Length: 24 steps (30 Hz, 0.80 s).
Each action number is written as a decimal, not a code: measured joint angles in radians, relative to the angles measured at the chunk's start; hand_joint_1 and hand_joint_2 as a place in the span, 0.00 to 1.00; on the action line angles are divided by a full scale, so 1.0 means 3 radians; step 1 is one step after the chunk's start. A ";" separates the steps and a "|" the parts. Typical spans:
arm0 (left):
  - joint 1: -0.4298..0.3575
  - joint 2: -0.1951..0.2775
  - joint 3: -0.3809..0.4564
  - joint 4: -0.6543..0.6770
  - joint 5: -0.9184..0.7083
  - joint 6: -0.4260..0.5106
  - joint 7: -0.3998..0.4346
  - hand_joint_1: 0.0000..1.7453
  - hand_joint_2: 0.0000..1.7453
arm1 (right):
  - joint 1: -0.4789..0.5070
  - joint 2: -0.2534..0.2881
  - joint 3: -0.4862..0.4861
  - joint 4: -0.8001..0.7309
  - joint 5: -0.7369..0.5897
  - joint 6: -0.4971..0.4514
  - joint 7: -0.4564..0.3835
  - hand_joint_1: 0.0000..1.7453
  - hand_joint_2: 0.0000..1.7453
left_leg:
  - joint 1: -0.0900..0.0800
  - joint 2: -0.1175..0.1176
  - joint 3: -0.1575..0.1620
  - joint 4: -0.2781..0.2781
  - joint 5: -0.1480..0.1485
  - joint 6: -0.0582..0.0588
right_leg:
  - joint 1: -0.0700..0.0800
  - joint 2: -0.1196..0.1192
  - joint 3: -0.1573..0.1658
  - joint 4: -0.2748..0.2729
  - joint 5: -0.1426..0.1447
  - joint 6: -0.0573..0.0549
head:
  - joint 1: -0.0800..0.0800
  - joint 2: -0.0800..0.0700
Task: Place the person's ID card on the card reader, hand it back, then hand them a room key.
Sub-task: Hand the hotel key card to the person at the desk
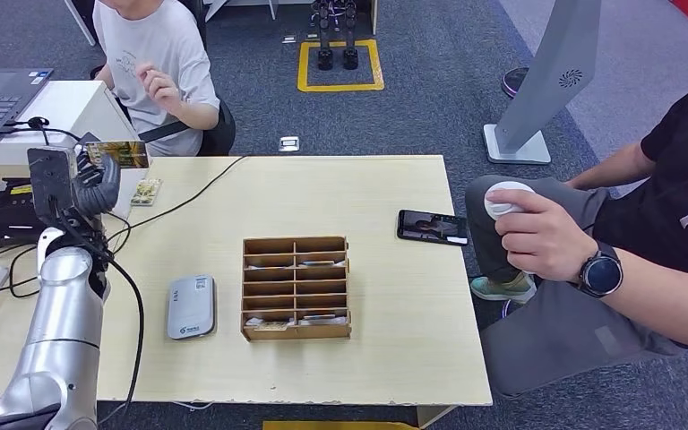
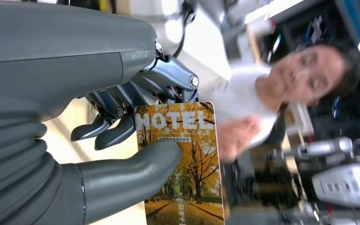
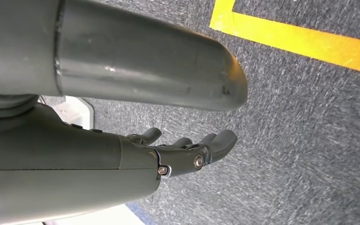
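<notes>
At the desk's (image 1: pixel 394 358) far left corner our left hand (image 1: pixel 90 184) is raised, its thumb (image 2: pixel 136 168) pinching a hotel key card (image 2: pixel 183 159) against the fingers toward the person in the white shirt (image 1: pixel 157 54). The pinch covers only one edge, so we judge the card could slip or twist when the person pulls. The card reader (image 1: pixel 190 306) lies near the wooden card organizer (image 1: pixel 296 287). Our right hand (image 3: pixel 187 152) hangs over the carpet, fingers apart, empty.
</notes>
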 joint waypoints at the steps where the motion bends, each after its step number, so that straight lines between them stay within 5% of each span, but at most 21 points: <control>1: -0.0072 0.0021 -0.0048 0.0066 -0.0364 0.0291 0.0044 1.00 1.00 | -0.0005 0.0003 -0.0001 0.0000 0.0030 0.0014 -0.0004 0.00 0.00 | 0.0000 0.0001 0.0000 0.0000 0.0000 0.0000 | 0.0000 0.0001 -0.0001 0.0000 0.0000 0.0000 | 0.0000 0.0000; 5: -0.0273 0.0171 -0.0399 0.0382 -0.2853 0.1603 0.0201 1.00 1.00 | -0.0031 0.0008 -0.0002 0.0000 0.0158 0.0066 -0.0025 0.00 0.00 | -0.0001 0.0001 -0.0002 0.0001 0.0000 -0.0001 | -0.0001 0.0002 -0.0002 0.0001 0.0001 -0.0001 | -0.0001 0.0000; 8: -0.0297 0.0226 -0.0454 0.0524 -0.4027 0.1709 0.0162 1.00 1.00 | -0.0065 0.0010 -0.0002 -0.0001 0.0199 0.0073 -0.0025 0.00 0.00 | -0.0001 0.0005 -0.0004 0.0000 0.0000 -0.0001 | -0.0001 0.0006 -0.0005 0.0002 0.0002 -0.0002 | 0.0001 0.0000; 24: -0.0355 0.0240 -0.0458 0.0791 -0.3744 0.1692 0.0051 1.00 1.00 | -0.0077 0.0013 -0.0002 -0.0003 0.0216 0.0074 -0.0021 0.00 0.00 | -0.0001 0.0013 -0.0011 0.0002 0.0001 -0.0001 | -0.0001 0.0014 -0.0018 0.0004 0.0006 -0.0004 | 0.0000 0.0000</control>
